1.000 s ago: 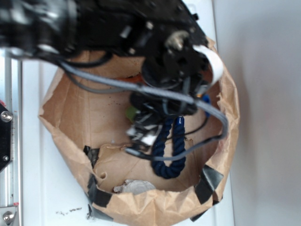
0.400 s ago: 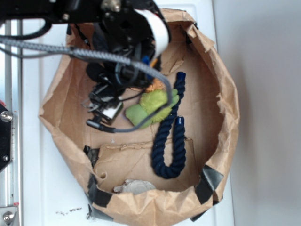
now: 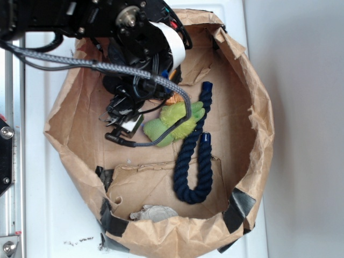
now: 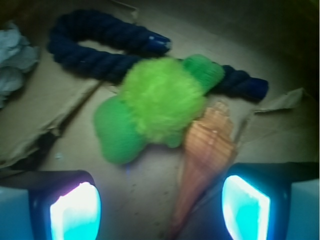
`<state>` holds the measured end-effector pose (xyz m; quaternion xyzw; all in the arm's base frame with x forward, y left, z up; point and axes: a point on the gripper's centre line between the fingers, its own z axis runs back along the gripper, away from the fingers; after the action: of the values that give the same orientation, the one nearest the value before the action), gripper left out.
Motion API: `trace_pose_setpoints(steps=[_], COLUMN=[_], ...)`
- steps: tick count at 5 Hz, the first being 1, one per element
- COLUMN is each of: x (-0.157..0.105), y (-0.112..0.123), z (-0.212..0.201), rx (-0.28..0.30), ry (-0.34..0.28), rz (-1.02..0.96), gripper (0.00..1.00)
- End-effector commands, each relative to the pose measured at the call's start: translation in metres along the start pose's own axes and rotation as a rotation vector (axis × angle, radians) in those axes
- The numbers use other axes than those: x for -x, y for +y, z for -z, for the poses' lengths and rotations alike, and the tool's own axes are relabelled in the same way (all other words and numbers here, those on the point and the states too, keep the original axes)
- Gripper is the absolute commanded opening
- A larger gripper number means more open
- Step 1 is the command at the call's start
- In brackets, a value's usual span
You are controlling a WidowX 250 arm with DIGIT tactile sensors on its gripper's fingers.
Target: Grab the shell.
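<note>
Inside the brown paper bag (image 3: 252, 107) on the white tabletop (image 3: 54, 215), I see the gripper (image 4: 160, 207) released, its two glowing pads (image 4: 75, 210) spread wide apart with nothing held between them. From the wrist view, the shell (image 4: 205, 155) lies on the bag floor between the pads, nearer the right-hand one, with its pointed tip toward the camera and its wide ribbed end touching the green plush toy (image 4: 160, 102). Behind the toy, the navy rope (image 4: 95, 47) bends in a U. From the exterior view, the arm (image 3: 129, 32) covers the upper left of the bag, and only a small orange sliver of the shell (image 3: 174, 99) shows just above the plush toy (image 3: 174, 124). The rope (image 3: 193, 156) lies beside the toy. A pale grey crumpled object (image 3: 153, 213) rests against the bag's near wall.
</note>
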<state>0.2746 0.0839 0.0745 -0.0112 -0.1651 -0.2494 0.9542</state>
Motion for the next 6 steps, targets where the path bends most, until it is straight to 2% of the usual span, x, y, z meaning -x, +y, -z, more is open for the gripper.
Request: trace_pose_setpoints(steps=[1,4,5,6], x=[-0.007,-0.020,0.001,-0.003], y=[-0.002,-0.003,-0.008,-0.008], z=[0.014,0.032,0.023,0.023], rx=[0.028,-0.017,-0.026,-0.023], ry=[-0.044,-0.111,-0.117,-0.111], rz=[0.010,0.016,0.018,0.017], gripper=[1.00,1.00,0.00,0.00])
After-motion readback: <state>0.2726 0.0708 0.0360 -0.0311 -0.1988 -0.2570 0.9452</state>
